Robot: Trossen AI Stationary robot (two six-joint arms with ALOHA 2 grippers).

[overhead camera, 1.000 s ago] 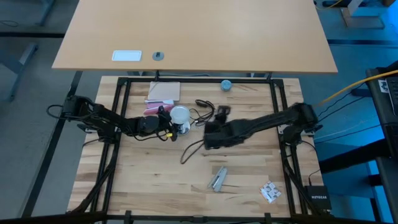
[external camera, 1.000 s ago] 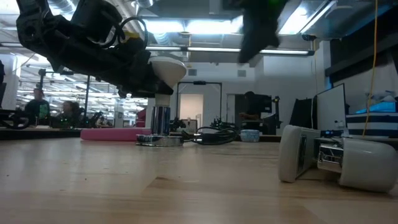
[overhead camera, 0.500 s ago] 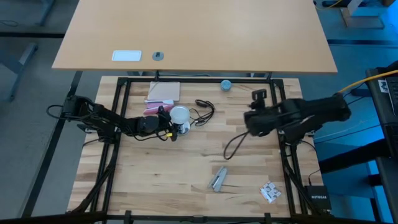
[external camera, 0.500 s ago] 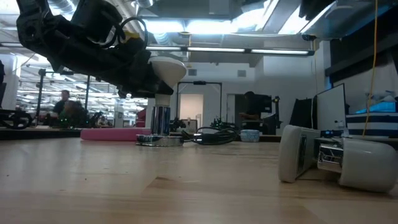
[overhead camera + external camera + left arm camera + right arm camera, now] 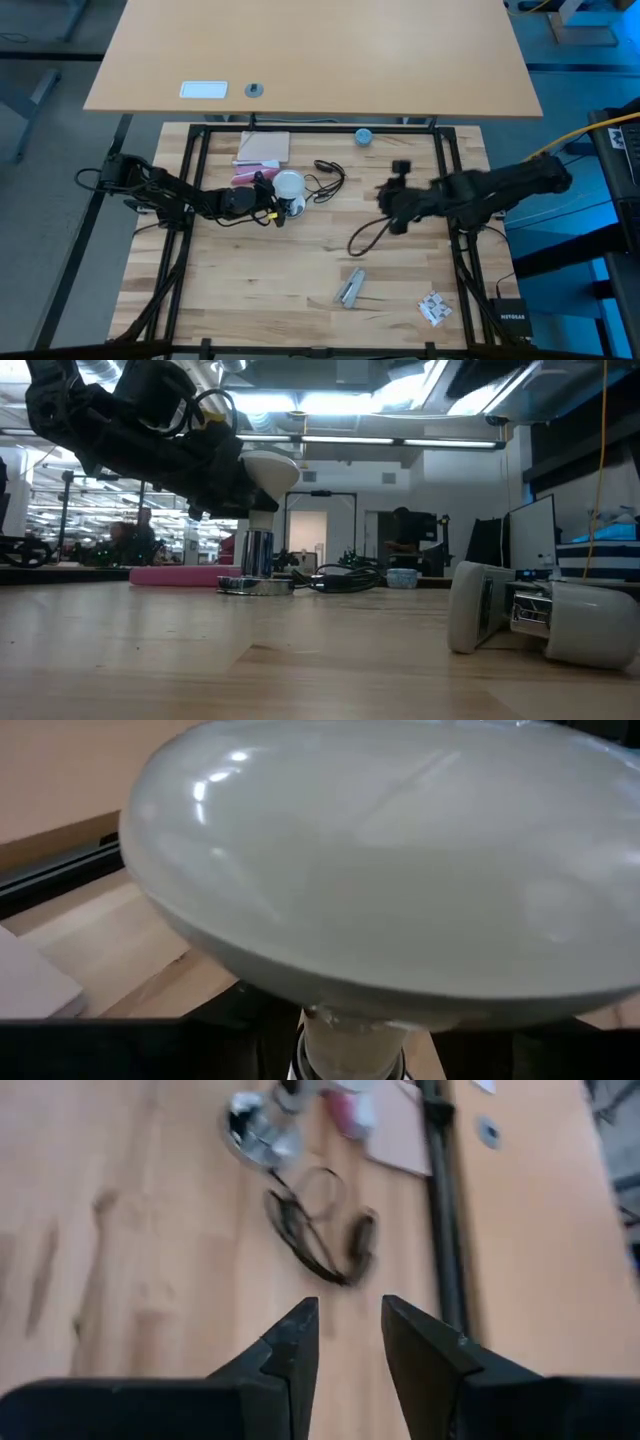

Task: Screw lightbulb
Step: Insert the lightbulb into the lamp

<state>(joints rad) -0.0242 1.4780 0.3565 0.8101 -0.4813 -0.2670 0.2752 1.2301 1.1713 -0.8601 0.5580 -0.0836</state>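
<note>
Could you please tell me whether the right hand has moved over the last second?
Yes. In the high view the right hand has drawn back toward the table's right side, away from the black cable it was beside; empty, fingers apart.

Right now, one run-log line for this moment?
left pincer: shut on lightbulb, above metal disc | right pincer: open, empty, over table | screwing: not visible

White frosted lightbulb (image 5: 288, 184) with a pale grey neck sits in the black left gripper (image 5: 272, 205). Beyond it lie a pink slab (image 5: 246, 176) and a black cord (image 5: 330, 178). The counter (image 5: 260, 280) is light wood grain. The right gripper (image 5: 350, 1342) is black too.
</note>
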